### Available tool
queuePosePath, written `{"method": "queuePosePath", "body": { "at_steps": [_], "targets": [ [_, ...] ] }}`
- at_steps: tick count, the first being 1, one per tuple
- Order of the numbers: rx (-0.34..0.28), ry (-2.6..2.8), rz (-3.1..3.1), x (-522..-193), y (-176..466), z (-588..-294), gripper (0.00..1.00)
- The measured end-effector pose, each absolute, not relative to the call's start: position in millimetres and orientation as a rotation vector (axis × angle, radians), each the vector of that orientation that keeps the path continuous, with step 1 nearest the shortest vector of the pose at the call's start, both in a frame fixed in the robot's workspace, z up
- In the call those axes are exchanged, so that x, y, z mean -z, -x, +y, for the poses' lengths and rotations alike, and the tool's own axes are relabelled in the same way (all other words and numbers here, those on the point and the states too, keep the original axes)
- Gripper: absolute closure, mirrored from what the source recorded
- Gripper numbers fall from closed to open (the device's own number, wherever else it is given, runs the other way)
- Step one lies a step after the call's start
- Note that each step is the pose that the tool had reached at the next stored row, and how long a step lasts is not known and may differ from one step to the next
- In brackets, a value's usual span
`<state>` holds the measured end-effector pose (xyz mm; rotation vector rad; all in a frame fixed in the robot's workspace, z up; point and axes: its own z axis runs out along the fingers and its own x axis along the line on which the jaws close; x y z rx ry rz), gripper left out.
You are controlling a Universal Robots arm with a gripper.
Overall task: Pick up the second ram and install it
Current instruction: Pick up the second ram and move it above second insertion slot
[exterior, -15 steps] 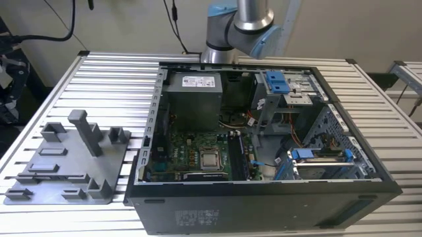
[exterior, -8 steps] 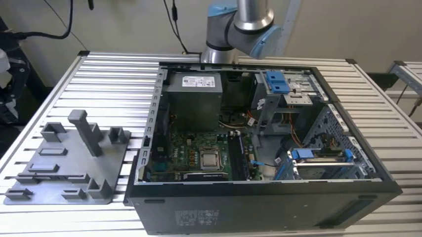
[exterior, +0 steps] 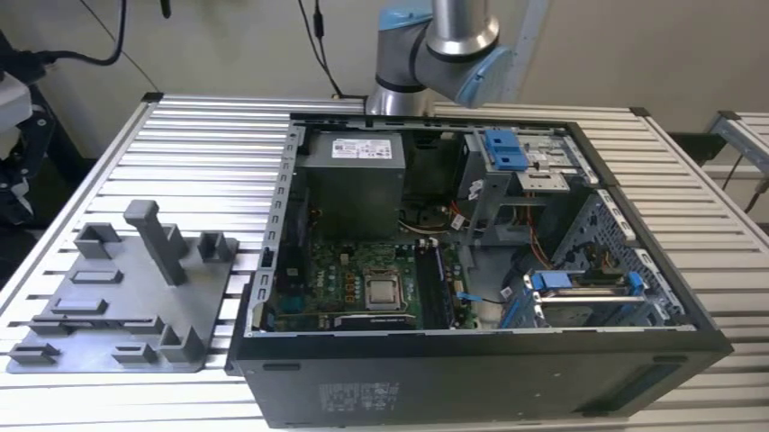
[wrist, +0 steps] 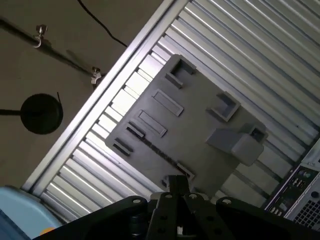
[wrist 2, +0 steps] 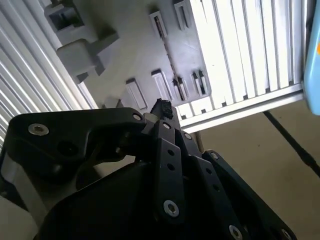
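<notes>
hanging high over the grey tray [wrist: 200,120], the claw [wrist: 177,182] appears in both wrist views as a fan of black links meeting at one narrow tip. its fingertips look drawn together, and nothing can be seen between them.

the second ram [wrist: 158,151] shows as a thin dark strip standing on edge in the tray, running between two low holder blocks. in the first wrist view the claw's tip lines up close to one end of the strip but hangs clear of it, not touching. the second wrist view gives the same ram as a dark line among the low blocks, again beyond the tip. a tall post [wrist: 240,145] stands on the tray, well apart from the ram.

in the exterior view the tray lies on the slatted tabletop [exterior: 193,135], near the edge on the exterior view's left and toward the near corner. an open computer case [exterior: 481,378] takes the middle of the tabletop, just beside the tray. a green motherboard [exterior: 348,270] lies flat inside the case, with long black slots [exterior: 438,279] along its side toward the exterior view's right. whether a stick sits in those slots i cannot tell. the robot arm [exterior: 438,40] stands at the tabletop's far edge, behind the case, and runs up past the top of the picture.
</notes>
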<state>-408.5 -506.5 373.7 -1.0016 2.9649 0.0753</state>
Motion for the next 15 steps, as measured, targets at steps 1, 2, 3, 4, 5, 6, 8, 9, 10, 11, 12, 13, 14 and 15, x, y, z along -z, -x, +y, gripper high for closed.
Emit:
{"method": "queuePosePath", "body": {
  "at_steps": [1, 2, 3, 4, 5, 6, 8, 9, 10, 11, 12, 13, 14, 15],
  "targets": [
    [-0.075, 1.013, 2.961, -373.4, 408.5, -505.9, 0.89],
    [-0.076, 1.024, 2.957, -373.3, 408.5, -505.3, 0.89],
    [-0.076, 1.037, 2.953, -373.2, 408.5, -505.0, 0.89],
    [-0.076, 1.050, 2.949, -373.1, 408.5, -504.9, 0.89],
    [-0.076, 1.063, 2.944, -373.0, 408.4, -504.7, 0.89],
    [-0.076, 1.078, 2.939, -373.0, 408.4, -504.6, 0.89],
    [-0.076, 1.114, 2.926, -372.9, 408.2, -504.6, 0.89],
    [-0.076, 1.139, 2.917, -372.8, 408.2, -504.6, 0.89],
    [-0.076, 1.163, 2.908, -372.6, 408.1, -504.6, 0.89],
    [-0.076, 1.185, 2.899, -372.5, 408.1, -504.6, 0.89],
    [-0.077, 1.210, 2.889, -372.3, 408.1, -504.6, 0.89],
    [-0.077, 1.236, 2.879, -372.1, 408.1, -504.6, 0.89],
    [-0.077, 1.264, 2.867, -371.8, 408.0, -504.6, 0.89],
    [-0.077, 1.290, 2.856, -371.5, 408.0, -504.6, 0.89]
  ]
}}
